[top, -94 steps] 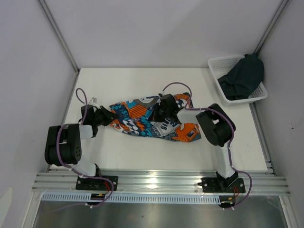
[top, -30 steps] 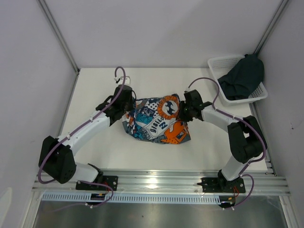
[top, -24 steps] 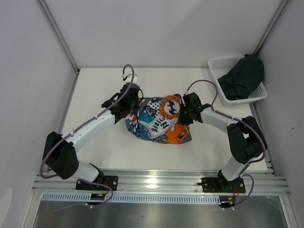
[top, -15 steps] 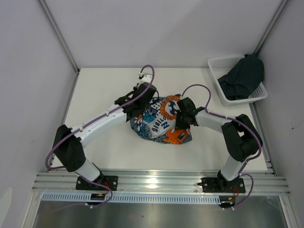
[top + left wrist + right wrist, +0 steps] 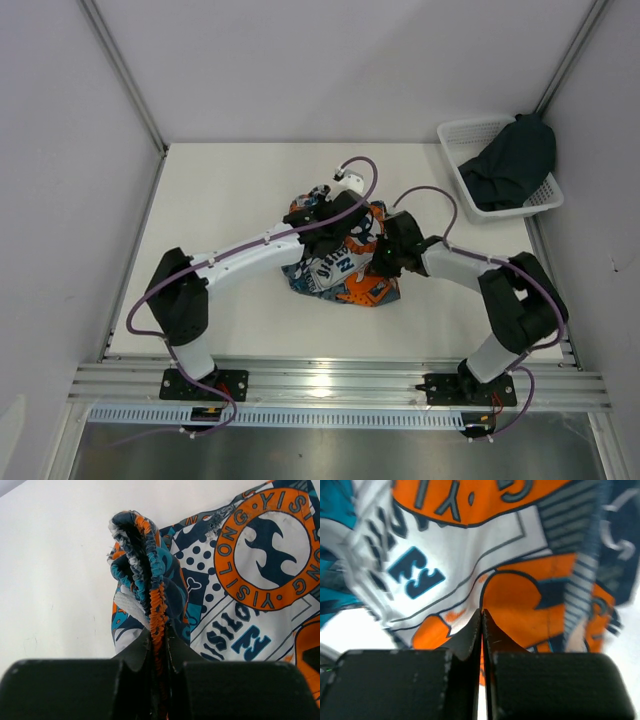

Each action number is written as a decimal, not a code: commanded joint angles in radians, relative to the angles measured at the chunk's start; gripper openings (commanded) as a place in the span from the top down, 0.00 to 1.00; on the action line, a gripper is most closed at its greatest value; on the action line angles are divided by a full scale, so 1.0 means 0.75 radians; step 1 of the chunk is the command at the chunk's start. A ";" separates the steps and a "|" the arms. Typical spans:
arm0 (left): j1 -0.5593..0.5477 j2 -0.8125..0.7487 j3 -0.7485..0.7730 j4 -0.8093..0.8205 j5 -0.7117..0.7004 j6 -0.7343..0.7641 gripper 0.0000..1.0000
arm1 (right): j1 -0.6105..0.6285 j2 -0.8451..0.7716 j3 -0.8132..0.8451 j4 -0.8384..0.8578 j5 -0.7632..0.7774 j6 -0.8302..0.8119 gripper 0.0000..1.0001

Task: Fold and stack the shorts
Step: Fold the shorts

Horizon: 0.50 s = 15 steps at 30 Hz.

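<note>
The printed shorts point(image 5: 340, 270), orange, teal, white and navy with lettering, lie bunched and folded over at the table's middle. My left gripper point(image 5: 338, 228) reaches across from the left and is shut on their gathered elastic waistband point(image 5: 150, 580), held up over the printed panel point(image 5: 260, 565). In the left wrist view the gripper point(image 5: 159, 636) pinches the orange edge. My right gripper point(image 5: 386, 256) is at the shorts' right edge, shut on a thin fold of the orange and white fabric point(image 5: 520, 590); its jaws point(image 5: 481, 614) are pressed together. The dark navy-teal shorts point(image 5: 512, 160) sit heaped in the basket.
A white mesh basket point(image 5: 455, 133) stands at the table's back right corner. Grey walls and metal posts close in the left, back and right sides. The aluminium rail with both arm bases runs along the near edge.
My left gripper has carried the waistband end rightward over the shorts, folding them into a smaller bundle. My right gripper has shifted right and down, still holding the right edge.
</note>
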<state>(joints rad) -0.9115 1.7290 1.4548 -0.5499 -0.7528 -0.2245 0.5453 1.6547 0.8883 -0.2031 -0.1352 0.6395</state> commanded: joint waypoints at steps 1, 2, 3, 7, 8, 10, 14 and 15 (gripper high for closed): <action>-0.020 0.012 0.059 0.015 -0.035 -0.036 0.90 | -0.087 -0.187 -0.043 0.113 -0.104 0.080 1.00; -0.026 0.014 0.057 0.040 -0.029 -0.040 0.90 | -0.099 -0.216 -0.049 0.115 -0.120 0.086 1.00; -0.030 0.016 0.055 0.054 -0.025 -0.040 0.90 | -0.115 -0.240 -0.055 0.115 -0.139 0.090 1.00; -0.063 0.065 0.101 0.042 -0.039 -0.056 0.90 | -0.163 -0.308 -0.031 0.012 -0.106 0.053 1.00; -0.069 0.087 0.116 0.030 -0.056 -0.063 0.90 | -0.187 -0.304 -0.019 -0.003 -0.098 0.025 1.00; -0.083 0.114 0.171 -0.005 -0.064 -0.073 0.91 | -0.218 -0.292 -0.019 -0.028 -0.104 0.010 1.00; -0.106 0.163 0.241 -0.034 -0.086 -0.077 0.91 | -0.259 -0.200 -0.021 -0.011 -0.100 -0.026 1.00; -0.110 0.182 0.257 -0.036 -0.090 -0.075 0.90 | -0.271 -0.182 -0.019 0.005 -0.100 -0.035 1.00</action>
<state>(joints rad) -0.9775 1.8515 1.5791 -0.5724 -0.7803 -0.2626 0.3626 1.4738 0.8513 -0.1997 -0.2111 0.6510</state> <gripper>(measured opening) 0.111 0.003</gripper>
